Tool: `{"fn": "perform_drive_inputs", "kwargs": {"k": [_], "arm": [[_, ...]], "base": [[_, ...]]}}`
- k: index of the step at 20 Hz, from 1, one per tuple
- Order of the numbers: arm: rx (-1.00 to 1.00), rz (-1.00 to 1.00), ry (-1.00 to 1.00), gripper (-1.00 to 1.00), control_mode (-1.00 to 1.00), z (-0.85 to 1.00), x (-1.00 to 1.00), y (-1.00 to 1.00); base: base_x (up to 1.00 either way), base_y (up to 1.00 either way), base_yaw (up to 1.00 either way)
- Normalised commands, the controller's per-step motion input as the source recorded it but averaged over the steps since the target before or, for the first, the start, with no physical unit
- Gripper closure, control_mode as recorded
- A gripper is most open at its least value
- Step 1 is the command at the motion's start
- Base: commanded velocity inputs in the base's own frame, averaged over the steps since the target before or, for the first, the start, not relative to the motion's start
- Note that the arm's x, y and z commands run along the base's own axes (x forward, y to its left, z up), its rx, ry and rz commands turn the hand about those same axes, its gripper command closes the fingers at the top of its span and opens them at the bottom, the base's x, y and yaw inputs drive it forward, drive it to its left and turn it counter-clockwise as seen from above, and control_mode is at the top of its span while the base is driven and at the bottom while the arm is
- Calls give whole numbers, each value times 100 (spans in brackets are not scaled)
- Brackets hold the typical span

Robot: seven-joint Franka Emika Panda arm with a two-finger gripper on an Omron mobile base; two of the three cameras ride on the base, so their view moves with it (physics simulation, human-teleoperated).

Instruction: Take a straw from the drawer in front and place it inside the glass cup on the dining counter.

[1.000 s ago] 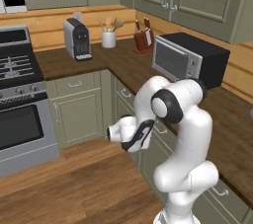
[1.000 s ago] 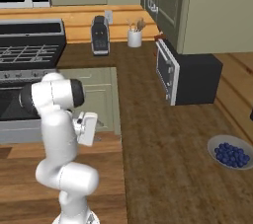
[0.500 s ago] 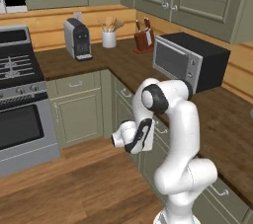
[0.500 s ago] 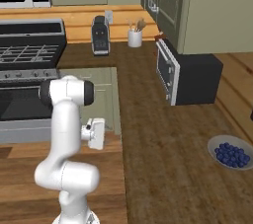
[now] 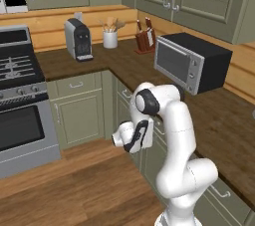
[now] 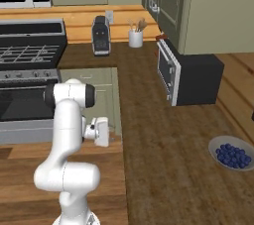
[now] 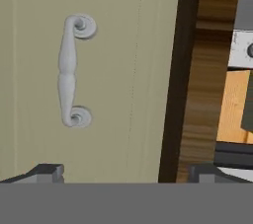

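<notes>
In the hand view my gripper (image 7: 127, 171) stands open, its two dark fingertips (image 7: 47, 170) spread wide in front of a pale sage-green drawer (image 7: 123, 45) front. The drawer's silver handle (image 7: 69, 70) lies ahead of the left fingertip, apart from it. A dark counter edge (image 7: 175, 80) borders the panel. From the base views, the gripper (image 5: 139, 138) hangs low beside the green cabinet fronts under the dark wooden counter (image 5: 209, 120), and it faces them (image 6: 106, 132). The straw, the glass cup and the dining counter are out of view.
A stove (image 5: 20, 95) stands to the left with wooden floor (image 5: 74, 185) before it. On the counter sit a coffee machine (image 5: 78, 40), a utensil pot (image 5: 110, 38), a knife block (image 5: 145, 41), a microwave (image 5: 191, 60) and a bowl of blueberries (image 6: 232, 153).
The arm's elbow has swung over and the hand has edged closer to the cabinet front. The jaws have stayed wide open.
</notes>
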Motion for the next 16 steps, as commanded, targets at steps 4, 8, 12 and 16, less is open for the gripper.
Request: {"fn": "perform_drive_inputs", "kwargs": {"k": [4,8,12,16], "arm": [[0,0,-10,-100,-100,-4,17,-21],[0,0,-4,-100,-100,-14,19,-26],[0,0,-2,-100,-100,-22,9,-24],[0,0,0,-100,-100,-33,3,-19]], "base": [[0,0,0],[0,0,0],[0,0,0],[0,0,0]]}}
